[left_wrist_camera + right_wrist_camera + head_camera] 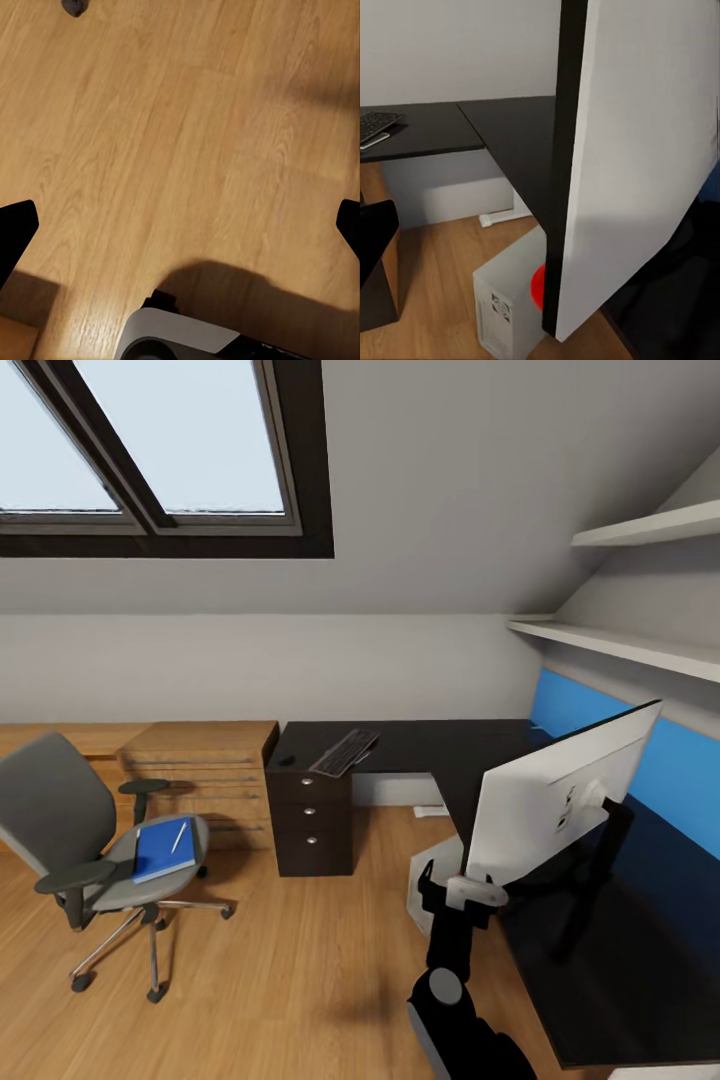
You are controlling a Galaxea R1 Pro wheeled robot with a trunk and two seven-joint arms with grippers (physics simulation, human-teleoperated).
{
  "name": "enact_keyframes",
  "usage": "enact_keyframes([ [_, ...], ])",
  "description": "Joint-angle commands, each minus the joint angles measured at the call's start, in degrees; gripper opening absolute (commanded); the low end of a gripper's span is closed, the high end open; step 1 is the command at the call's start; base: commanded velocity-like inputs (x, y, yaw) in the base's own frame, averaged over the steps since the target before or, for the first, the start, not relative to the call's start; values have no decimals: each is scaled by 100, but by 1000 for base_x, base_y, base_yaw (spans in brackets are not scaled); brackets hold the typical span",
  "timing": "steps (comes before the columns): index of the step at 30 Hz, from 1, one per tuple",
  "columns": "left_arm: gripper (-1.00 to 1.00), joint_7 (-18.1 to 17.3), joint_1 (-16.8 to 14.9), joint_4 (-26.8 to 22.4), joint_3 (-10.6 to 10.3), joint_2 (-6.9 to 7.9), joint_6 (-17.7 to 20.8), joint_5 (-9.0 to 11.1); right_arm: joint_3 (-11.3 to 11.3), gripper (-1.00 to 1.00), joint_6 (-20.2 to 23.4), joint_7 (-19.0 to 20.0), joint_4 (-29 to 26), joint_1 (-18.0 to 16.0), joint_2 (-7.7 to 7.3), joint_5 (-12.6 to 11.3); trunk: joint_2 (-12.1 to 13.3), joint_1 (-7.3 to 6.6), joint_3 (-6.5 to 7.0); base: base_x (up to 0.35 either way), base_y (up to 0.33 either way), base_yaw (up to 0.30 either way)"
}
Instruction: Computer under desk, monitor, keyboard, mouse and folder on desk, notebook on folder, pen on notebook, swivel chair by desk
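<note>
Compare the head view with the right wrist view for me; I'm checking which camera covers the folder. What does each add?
Head view alone: the swivel chair carrying the blue folder and pen, plus the mouse near the desk corner. Right wrist view alone: a clearer look at the computer standing on the floor beside the desk. Shared: the monitor, keyboard and black desk.

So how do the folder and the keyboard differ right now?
The folder is bright blue and lies on the swivel chair seat; the keyboard is dark grey and already on the black desk. The folder carries a pen; nothing lies on the keyboard. Both lie flat.
</note>
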Motion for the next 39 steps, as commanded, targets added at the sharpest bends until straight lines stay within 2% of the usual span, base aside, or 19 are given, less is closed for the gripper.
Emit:
enact_keyframes([
  [1, 100, 38, 0, -14, -11, 2, 21, 45, -30, 100, -11, -25, 2, -5, 0, 1, -6, 2, -7, 16, 0, 0],
  [8, 100, 38, 0, -11, -11, 2, 21, 45, -234, 100, -11, -24, -4, -5, 0, 3, -6, 2, -7, 130, 0, 0],
  [16, 100, 38, 0, -5, -11, 2, 21, 47, -569, 100, -3, -23, -6, -5, 0, 0, -6, 2, -7, 83, 0, 0],
  [28, 100, 38, 0, -5, -9, 2, 21, 50, -613, 100, 1, -31, -13, -5, 0, -1, -6, 2, -7, 39, 0, 0],
  [39, 100, 38, 0, -5, -11, 2, 21, 52, -911, 100, 7, -23, -15, -5, 0, -1, -6, 2, -7, 65, 0, 0],
])
